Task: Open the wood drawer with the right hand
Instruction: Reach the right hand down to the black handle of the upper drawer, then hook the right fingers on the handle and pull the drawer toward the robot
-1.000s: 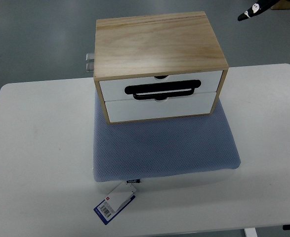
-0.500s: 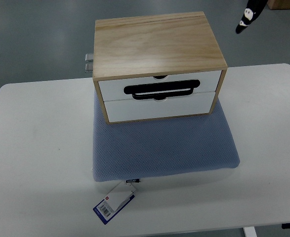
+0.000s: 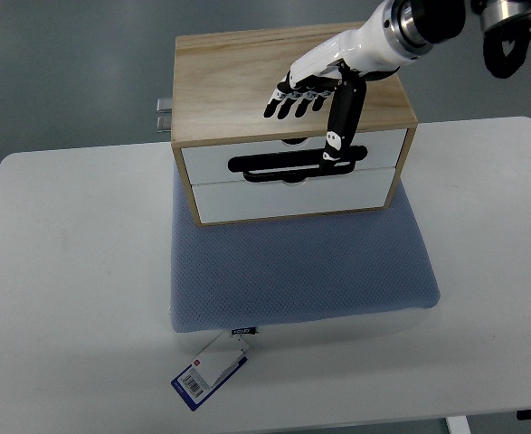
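Reaching in from two o'clock, the right hand (image 3: 324, 95) is hovering over the wooden drawer box (image 3: 288, 81), fingers (image 3: 294, 101) spread and empty, thumb pointing down toward the black handle (image 3: 283, 165) to hook it.

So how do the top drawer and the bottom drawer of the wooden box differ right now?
The top drawer carries a black handle across its front; the bottom drawer shows only a small notch. The right hand has one finger reaching down to the top drawer, none near the bottom drawer. Both are white-fronted and look closed.
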Tool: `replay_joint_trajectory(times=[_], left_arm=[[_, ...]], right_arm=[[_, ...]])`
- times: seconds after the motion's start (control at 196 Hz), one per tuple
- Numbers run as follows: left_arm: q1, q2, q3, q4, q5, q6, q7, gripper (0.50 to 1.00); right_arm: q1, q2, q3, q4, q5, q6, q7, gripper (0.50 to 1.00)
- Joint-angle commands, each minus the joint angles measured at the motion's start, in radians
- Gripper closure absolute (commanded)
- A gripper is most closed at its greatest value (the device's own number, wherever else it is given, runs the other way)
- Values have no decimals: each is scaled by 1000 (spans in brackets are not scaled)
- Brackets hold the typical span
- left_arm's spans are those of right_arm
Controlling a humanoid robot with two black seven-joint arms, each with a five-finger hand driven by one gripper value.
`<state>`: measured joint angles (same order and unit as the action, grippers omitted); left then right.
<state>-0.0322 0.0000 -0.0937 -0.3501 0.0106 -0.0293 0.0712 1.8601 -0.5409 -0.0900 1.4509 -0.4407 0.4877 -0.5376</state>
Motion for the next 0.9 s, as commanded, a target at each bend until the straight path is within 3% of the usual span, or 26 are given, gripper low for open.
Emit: replay_joint_trajectory(times=[0.0,0.071,0.168,0.372,0.893], left_arm=[[0,0,-1,0,0,0,-1,500],[0,0,0,0,0,-1,1,500],[0,0,0,0,0,0,1,500],[0,0,0,3,0,0,1,500],[0,0,0,2,0,0,1,500]], right_arm=[[-4,39,-5,0,25,-60,-18,581],[-12,67,-24,0,31,-129,-39,581],[-19,79,-28,2,95,-147,-73,579],[-35,81,-66,2,140,-187,-73,576],[-128,79,-74,-3,99,-212,-73,572]])
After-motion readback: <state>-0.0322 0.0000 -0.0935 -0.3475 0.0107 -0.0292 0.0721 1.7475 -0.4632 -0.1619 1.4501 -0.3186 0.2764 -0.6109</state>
